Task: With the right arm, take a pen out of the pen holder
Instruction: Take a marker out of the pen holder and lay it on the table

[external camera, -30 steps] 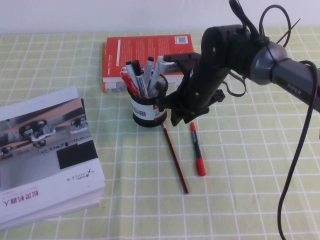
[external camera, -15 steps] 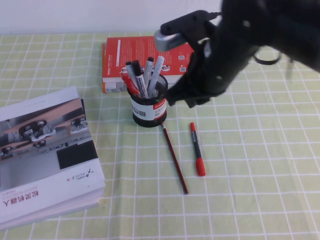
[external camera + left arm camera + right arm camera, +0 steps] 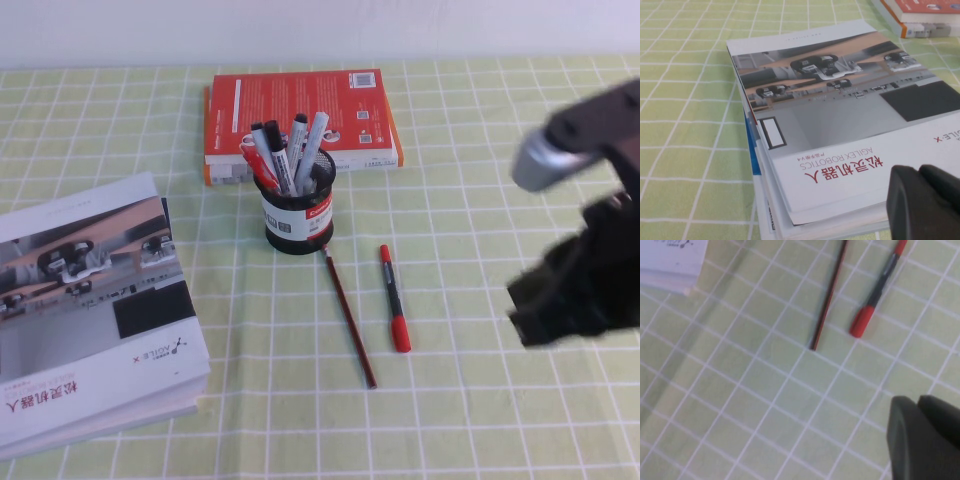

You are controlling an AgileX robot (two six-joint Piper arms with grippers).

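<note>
Nearest the robot, on the left, a stack of booklets (image 3: 90, 310) lies flat on the green checked cloth (image 3: 480, 420). The left gripper (image 3: 919, 180) hangs over the stack's near corner, above the white cover with red print. Its fingers are pressed together with nothing between them.

On the right, at about the same depth, the right gripper (image 3: 918, 407) hangs above bare cloth, well apart from the holder. Its jaws are fully closed and grip no pen. In the high view this arm shows only as a dark blur with a grey part on top.

Further out, near the middle of the cloth, a thin dark pencil (image 3: 350, 318) lies flat. Its far end is at the foot of the holder. A red pen (image 3: 394, 298) lies just beside the pencil on its right, not touching it, with its thick red cap at the near end.

Beyond these stands the holder (image 3: 296, 222), a black mesh cup with a white band, upright. Several pens (image 3: 290, 150) stand in it, leaning at different angles, with grey, black and red barrels.

Farthest out, a red book (image 3: 300, 110) lies flat just behind the holder.
</note>
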